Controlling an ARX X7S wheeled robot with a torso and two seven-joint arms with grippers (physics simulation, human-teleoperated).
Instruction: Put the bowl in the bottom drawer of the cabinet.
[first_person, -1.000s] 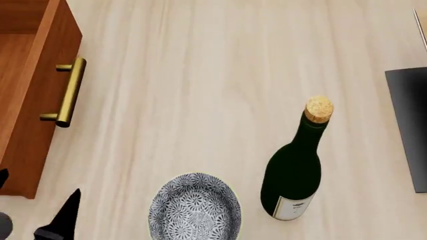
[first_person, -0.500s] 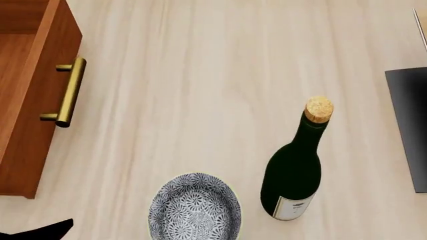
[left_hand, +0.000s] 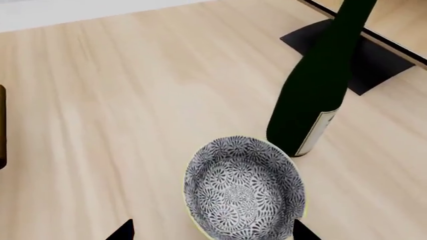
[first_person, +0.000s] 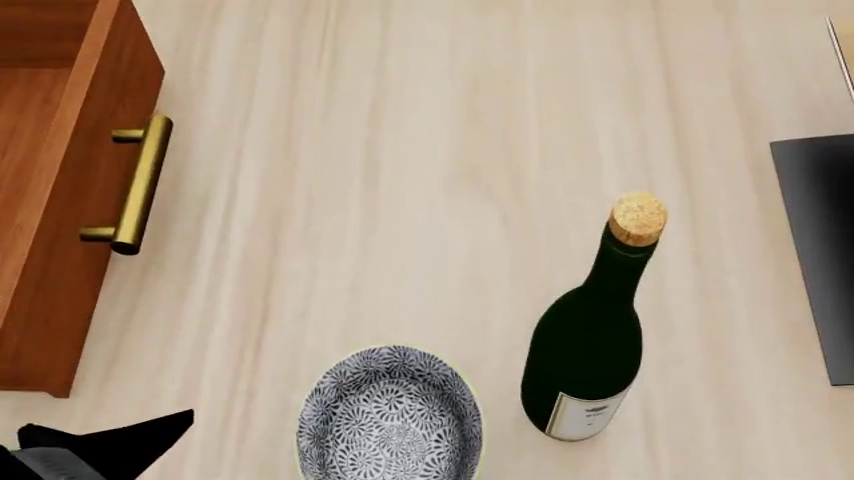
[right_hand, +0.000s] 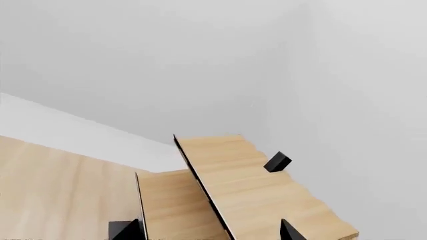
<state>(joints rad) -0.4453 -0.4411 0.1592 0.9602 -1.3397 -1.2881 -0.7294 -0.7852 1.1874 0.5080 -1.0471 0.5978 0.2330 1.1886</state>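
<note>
The bowl (first_person: 390, 415), blue-grey floral with a pale rim, sits upright on the pale wood floor at the head view's lower edge. The left wrist view has the bowl (left_hand: 243, 192) right in front of my left gripper (left_hand: 212, 234), which is open, its two black fingertips (left_hand: 123, 231) spread wider than the bowl and apart from it. In the head view only a black part of the left gripper (first_person: 114, 442) shows, left of the bowl. The bottom drawer (first_person: 60, 215) of the reddish-brown cabinet stands pulled out at the left, its brass handle (first_person: 140, 183) facing the bowl. My right gripper (right_hand: 208, 232) is open and holds nothing.
A dark green corked bottle (first_person: 587, 340) stands upright just right of the bowl, the bottle (left_hand: 320, 85) close behind it in the left wrist view. A black base (first_person: 814, 250) lies at the right edge. The right wrist view looks at a pale wooden rack (right_hand: 240, 180) and a white wall.
The left gripper's black tip dropped to the head view's lower left corner, then came back pointing right, nearer the bowl. Bowl, bottle and drawer have not moved.
</note>
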